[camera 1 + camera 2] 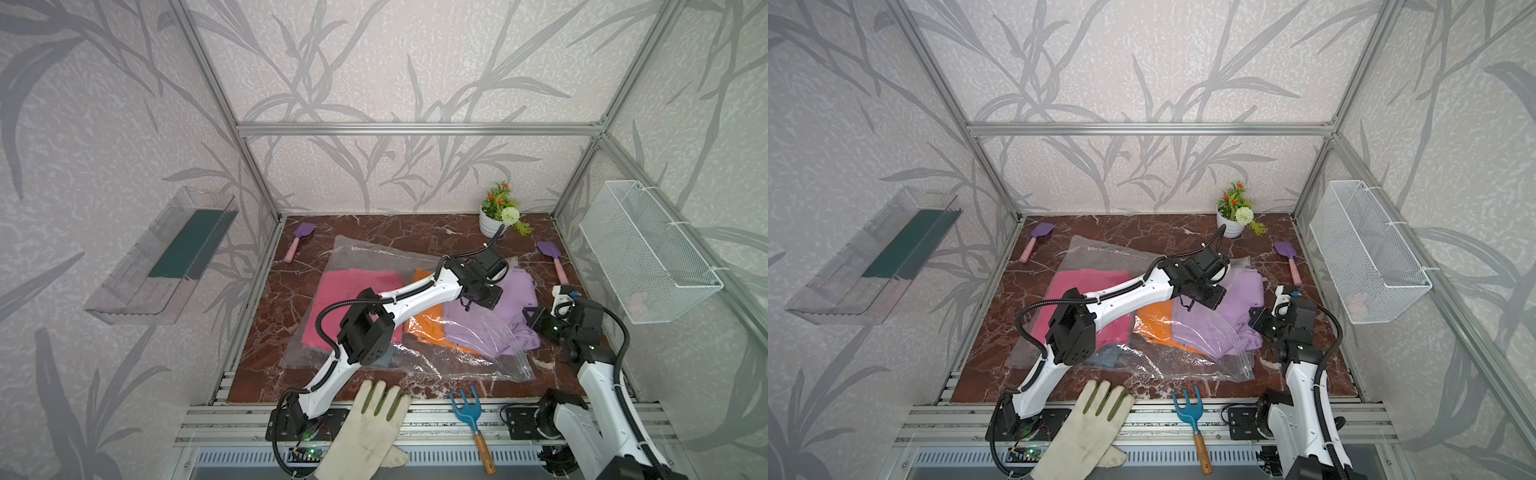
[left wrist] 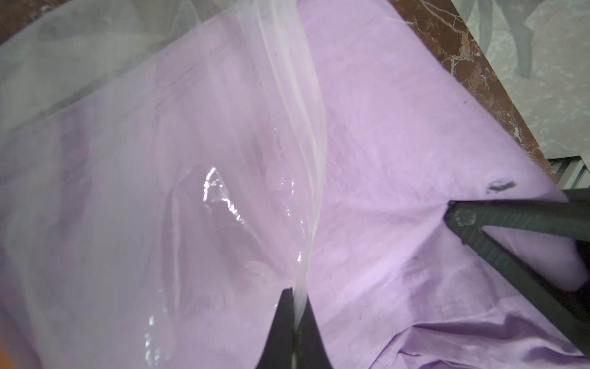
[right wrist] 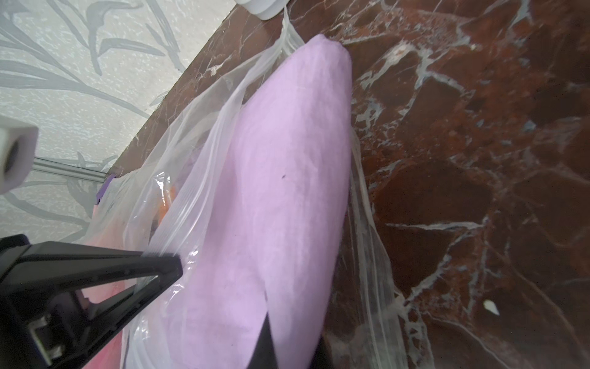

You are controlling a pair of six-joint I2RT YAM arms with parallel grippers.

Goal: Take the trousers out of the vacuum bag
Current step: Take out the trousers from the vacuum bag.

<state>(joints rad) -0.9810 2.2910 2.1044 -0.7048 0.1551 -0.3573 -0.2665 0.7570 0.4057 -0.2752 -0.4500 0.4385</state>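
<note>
Red-brown marble tabletop [image 1: 374, 232] is carrying the crinkly clear vacuum bag [image 1: 365, 257], lying flat mid-frame with its zip-strip mouth facing right. Pink trousers [image 1: 353, 291] and orange trousers [image 1: 428, 328] are sitting folded inside. Soft lilac trousers [image 1: 519, 291] are sticking half out, rightward. Left pincer [image 2: 295, 316] is clamping the zip strip; right pincer [image 2: 453, 214] is pinching lilac cloth. Left arm is crossing over the bag. Cream glove [image 1: 365, 428] is lying at bottom centre.
</note>
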